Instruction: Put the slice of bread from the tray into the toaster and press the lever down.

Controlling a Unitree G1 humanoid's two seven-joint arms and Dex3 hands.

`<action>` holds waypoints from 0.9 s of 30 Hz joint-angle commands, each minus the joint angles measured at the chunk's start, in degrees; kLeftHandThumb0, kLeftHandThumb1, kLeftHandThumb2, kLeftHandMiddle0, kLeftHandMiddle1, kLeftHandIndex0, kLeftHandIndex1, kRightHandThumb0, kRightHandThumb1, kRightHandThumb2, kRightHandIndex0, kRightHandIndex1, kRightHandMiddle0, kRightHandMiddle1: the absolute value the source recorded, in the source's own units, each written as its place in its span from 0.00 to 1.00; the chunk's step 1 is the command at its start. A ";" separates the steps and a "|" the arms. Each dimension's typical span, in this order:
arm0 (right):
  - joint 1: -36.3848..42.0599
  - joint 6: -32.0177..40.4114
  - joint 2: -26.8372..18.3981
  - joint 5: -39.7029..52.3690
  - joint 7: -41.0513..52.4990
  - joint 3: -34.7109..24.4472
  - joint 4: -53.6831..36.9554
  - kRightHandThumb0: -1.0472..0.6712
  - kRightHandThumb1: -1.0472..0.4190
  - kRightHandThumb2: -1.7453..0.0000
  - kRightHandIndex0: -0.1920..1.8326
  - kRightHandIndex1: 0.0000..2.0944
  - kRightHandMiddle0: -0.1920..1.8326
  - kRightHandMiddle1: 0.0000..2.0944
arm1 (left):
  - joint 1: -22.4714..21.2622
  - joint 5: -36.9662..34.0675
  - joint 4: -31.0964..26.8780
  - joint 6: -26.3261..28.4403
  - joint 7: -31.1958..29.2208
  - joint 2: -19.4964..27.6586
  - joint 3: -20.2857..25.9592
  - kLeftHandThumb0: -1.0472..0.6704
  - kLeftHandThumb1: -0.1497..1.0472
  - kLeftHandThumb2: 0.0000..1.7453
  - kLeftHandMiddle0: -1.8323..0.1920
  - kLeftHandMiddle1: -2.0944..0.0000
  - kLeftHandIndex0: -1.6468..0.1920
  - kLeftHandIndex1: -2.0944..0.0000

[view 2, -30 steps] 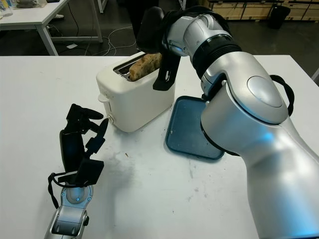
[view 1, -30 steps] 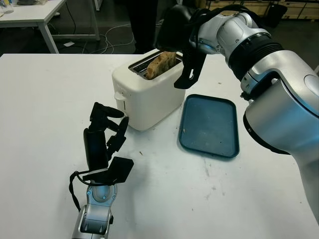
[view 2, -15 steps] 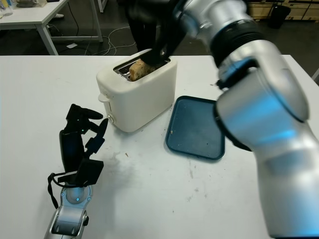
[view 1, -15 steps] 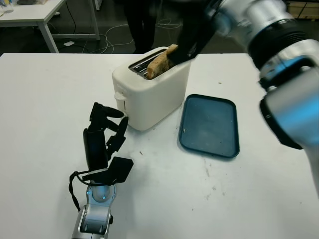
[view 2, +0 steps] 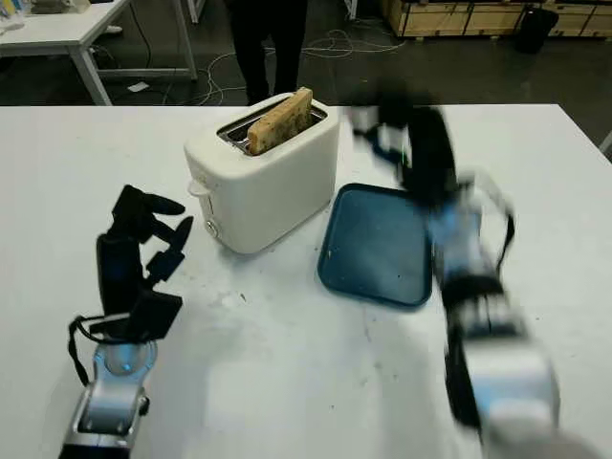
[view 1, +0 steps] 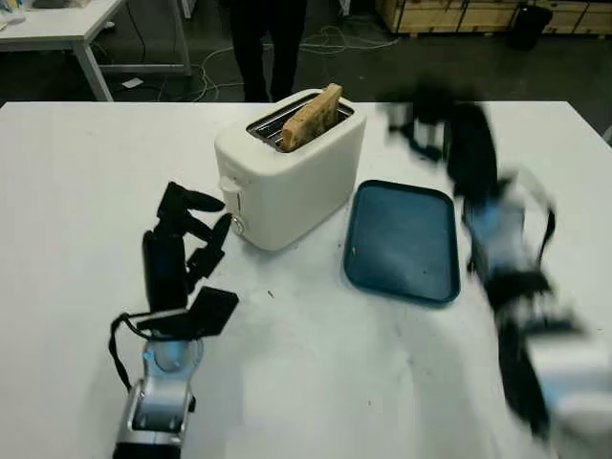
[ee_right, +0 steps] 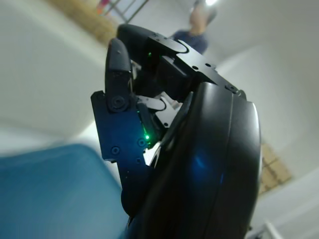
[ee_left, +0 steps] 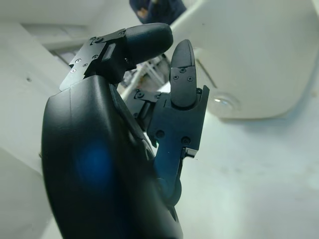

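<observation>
The slice of bread (view 1: 311, 117) stands upright in the right-hand slot of the white toaster (view 1: 287, 182), its upper part sticking out. The toaster's lever (view 1: 228, 186) on the near-left end is up. The dark blue tray (view 1: 402, 244) lies to the right of the toaster with nothing on it. My left hand (view 1: 206, 218) is closed, held upright just left of the lever end and apart from it; the toaster's end wall (ee_left: 259, 55) is close before its fingers (ee_left: 182, 74). My right hand (view 1: 426, 120) is closing, a blur above the tray's far edge, clear of the bread.
A person's legs (view 1: 268, 38) stand beyond the table's far edge, behind the toaster. Another white table (view 1: 57, 24) is at the back left, with cables on the floor and wooden crates (view 1: 440, 14) at the back right. The white tabletop (view 1: 316, 382) stretches toward me.
My right hand let go of the bread and swung back to the right, over the tray. The bread now stands in the slot on its own. My left hand shifted slightly left.
</observation>
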 commanded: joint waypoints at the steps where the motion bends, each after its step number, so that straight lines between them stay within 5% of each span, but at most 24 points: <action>1: 5.19 2.89 2.10 -0.71 -3.55 -1.40 -9.15 0.39 0.09 0.76 0.49 0.70 0.45 0.50 | -1.90 1.05 -1.17 0.99 -0.86 1.64 0.55 0.39 0.89 0.17 0.56 0.17 0.65 0.34; 6: 14.58 6.14 6.81 -0.06 -5.17 -0.70 -21.80 0.39 0.09 0.76 0.47 0.82 0.42 0.60 | -3.75 1.78 -2.44 3.05 -2.57 3.53 0.57 0.39 0.89 0.15 0.54 0.17 0.63 0.36; 8: 17.12 7.79 8.48 -0.13 -5.30 -0.23 -26.21 0.37 0.09 0.75 0.50 0.83 0.36 0.76 | -4.10 1.98 -2.76 3.71 -2.99 3.90 0.49 0.40 0.89 0.13 0.54 0.17 0.62 0.36; 11: 19.53 9.16 11.30 0.44 -6.08 -0.26 -30.36 0.36 0.09 0.74 0.51 0.83 0.34 0.83 | -4.59 2.83 -2.59 3.81 -3.08 4.60 0.40 0.42 0.89 0.12 0.54 0.17 0.61 0.37; 21: 21.27 14.62 15.00 4.43 -6.12 -2.36 -35.30 0.34 0.09 0.74 0.53 0.83 0.41 0.73 | -6.35 5.10 -1.94 5.22 -5.99 9.19 0.39 0.44 0.89 0.10 0.56 0.17 0.59 0.40; 27: 20.54 14.03 14.63 3.67 -5.07 -2.26 -33.26 0.33 0.09 0.75 0.53 0.83 0.44 0.69 | -11.22 7.64 1.97 5.10 -9.82 16.19 0.20 0.49 0.89 0.06 0.52 0.25 0.44 0.64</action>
